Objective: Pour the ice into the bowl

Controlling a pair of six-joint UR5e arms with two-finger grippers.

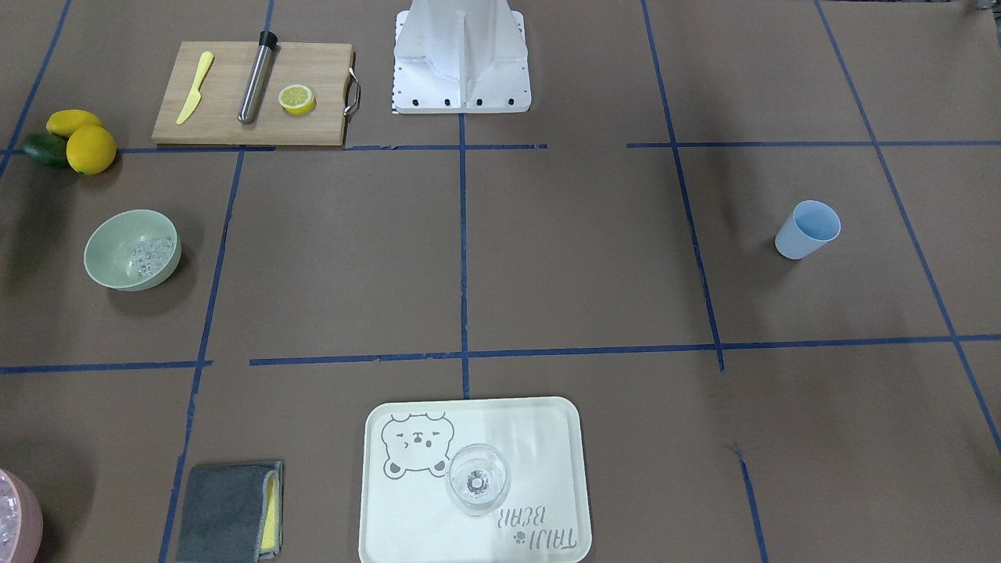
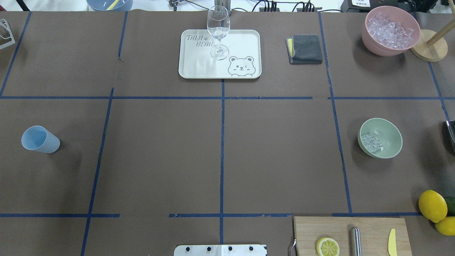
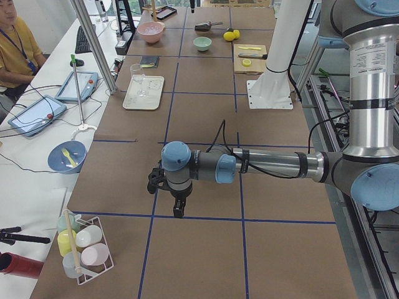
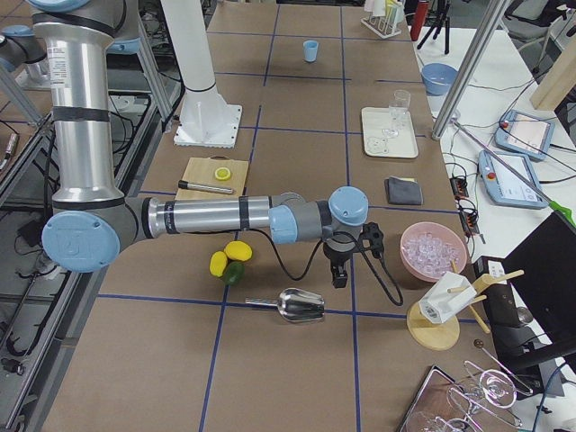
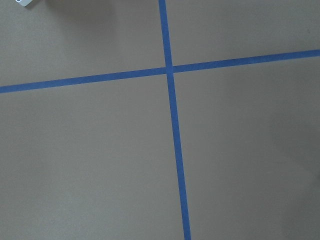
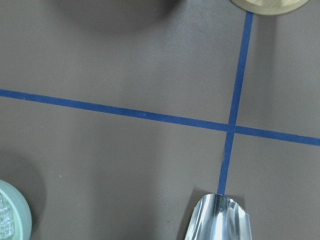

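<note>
I saw the round pale mint-green bowl (image 2: 385, 137) standing mouth-up, with no long axis, on the right of the brown counter (image 2: 277, 156). It was well apart from the yellow lemons (image 2: 432, 206) nearer and the pink bowl (image 2: 380, 49) farther. The small clear ice cubes (image 2: 370, 142) lay inside, leftward. I couldn't tell how far the left tool (image 3: 178, 210) or the right tool (image 4: 338, 277) gaped.

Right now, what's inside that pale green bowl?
A small cluster of clear ice cubes sits against one side of the bowl; the rest of its inside is bare. Anything under the cubes is covered.
</note>
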